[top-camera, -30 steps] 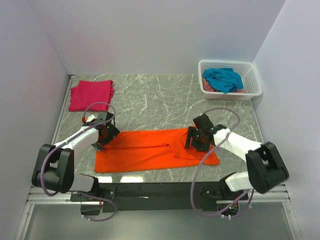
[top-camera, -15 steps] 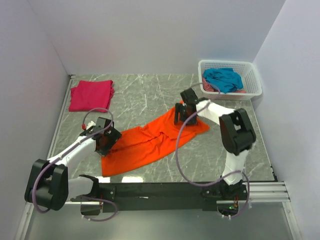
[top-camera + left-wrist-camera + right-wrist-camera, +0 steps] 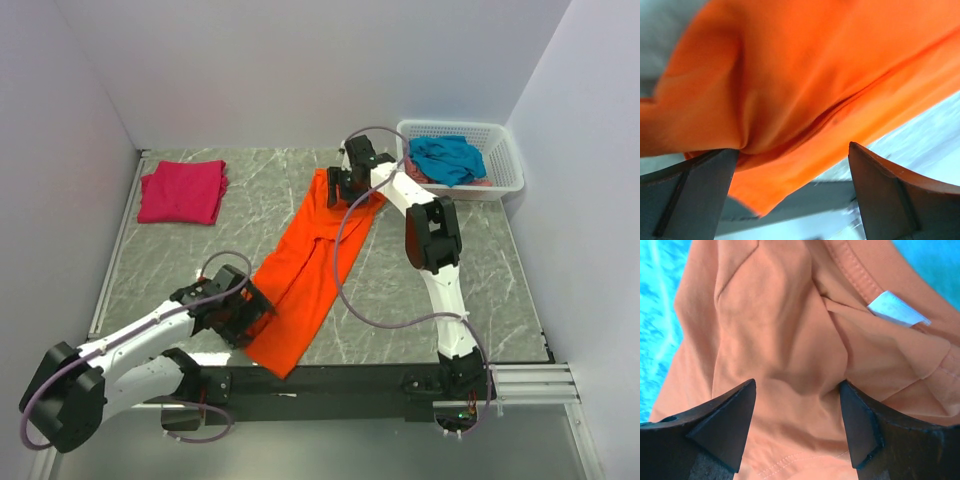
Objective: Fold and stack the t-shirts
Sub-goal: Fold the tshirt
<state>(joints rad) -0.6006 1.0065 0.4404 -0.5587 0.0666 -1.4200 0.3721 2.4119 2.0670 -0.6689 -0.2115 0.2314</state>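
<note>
The bright orange t-shirt [image 3: 310, 265] lies stretched in a long diagonal, from the table's front edge up to the far middle. My left gripper [image 3: 235, 312] sits at its near left edge. In the left wrist view the left gripper [image 3: 792, 150] is open wide, with the orange t-shirt [image 3: 805, 75] bunched against one finger. My right gripper [image 3: 348, 188] rests on the shirt's far end. Seen from the right wrist, this gripper [image 3: 797, 384] is open, pressed on the orange t-shirt [image 3: 780, 340] near its white label [image 3: 897, 309]. A folded magenta-pink t-shirt [image 3: 182, 190] lies far left.
The white lattice basket [image 3: 505, 178] stands at the far right with a teal-blue t-shirt [image 3: 445, 158] heaped in it, close to my right gripper. The orange shirt's near corner hangs over the table's front edge [image 3: 400, 362]. Walls close in the left, far and right sides.
The orange shirt has swung from lying across the front to a steep diagonal. My right gripper swept to the far middle near the basket; my left gripper moved toward the front edge.
</note>
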